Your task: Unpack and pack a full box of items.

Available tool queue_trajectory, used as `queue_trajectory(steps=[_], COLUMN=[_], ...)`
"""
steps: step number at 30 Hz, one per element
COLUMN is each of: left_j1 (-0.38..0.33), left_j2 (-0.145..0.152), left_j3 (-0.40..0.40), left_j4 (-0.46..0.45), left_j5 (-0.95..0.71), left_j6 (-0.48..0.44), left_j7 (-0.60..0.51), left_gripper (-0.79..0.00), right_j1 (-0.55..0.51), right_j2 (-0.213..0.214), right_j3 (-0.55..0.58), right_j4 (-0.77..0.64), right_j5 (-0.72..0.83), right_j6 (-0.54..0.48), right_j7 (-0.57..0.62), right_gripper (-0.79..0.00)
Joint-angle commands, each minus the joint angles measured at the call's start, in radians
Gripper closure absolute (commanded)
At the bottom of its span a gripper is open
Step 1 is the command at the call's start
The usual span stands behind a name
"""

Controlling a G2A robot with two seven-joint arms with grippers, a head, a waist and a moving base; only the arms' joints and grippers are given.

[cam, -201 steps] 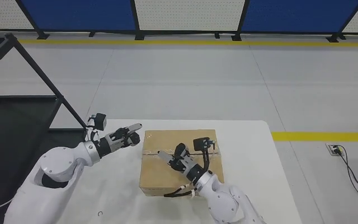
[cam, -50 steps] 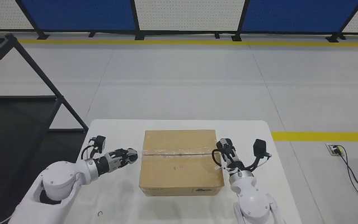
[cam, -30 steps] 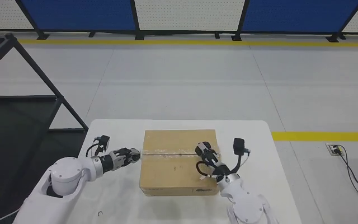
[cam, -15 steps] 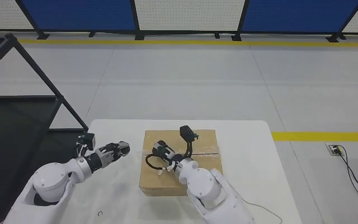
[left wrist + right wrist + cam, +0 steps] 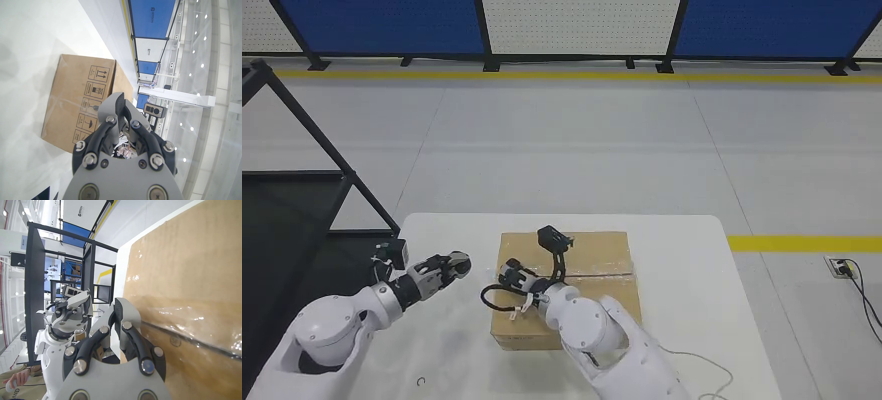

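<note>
The white table with rounded corners carries one brown cardboard box near its centre. The box rests flat on the tabletop, flaps closed, with a clear-taped seam across its top. A small dark item, too small to identify, lies near the table's near left edge, well apart from the box.

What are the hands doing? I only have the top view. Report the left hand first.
Observer: The left hand is shut, with nothing between its fingers, aimed toward the end face of the box.
Operator: Describe that face.
Observer: A column of printed handling symbols runs down it.
Operator: Now the right hand.
Observer: The right hand is shut and empty at the edge of the box top.
Operator: Check the tape there.
Observer: The clear tape lies glossy and unbroken along the top beside that hand.
</note>
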Motion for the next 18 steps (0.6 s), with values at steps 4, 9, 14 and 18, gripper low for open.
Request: queue_trajectory(steps=[4,9,14,18], left_j1=[0.003,-0.020,-0.052,-0.075], left_j2=[-0.001,-0.007,-0.013,-0.019], left_j3=[0.020,0.050,0.084,0.107], left_j4=[-0.008,0.010,0.047,0.073], left_j5=[0.025,0.044,0.055,0.059], left_j6=[0.016,0.023,0.035,0.036], left_j7=[-0.010,-0.009,-0.016,-0.021], left_gripper=[0.000,0.000,0.000,0.000], right_j1=[0.009,0.003,-0.011,-0.025], right_j2=[-0.006,-0.007,-0.005,-0.003], right_j3=[0.007,0.020,0.032,0.042], right_j4=[0.027,0.036,0.030,0.017], right_j5=[0.005,0.001,-0.007,-0.016], right_j6=[0.009,0.021,0.018,0.014], right_j7=[-0.005,-0.003,0.004,0.009], right_gripper=[0.000,0.000,0.000,0.000])
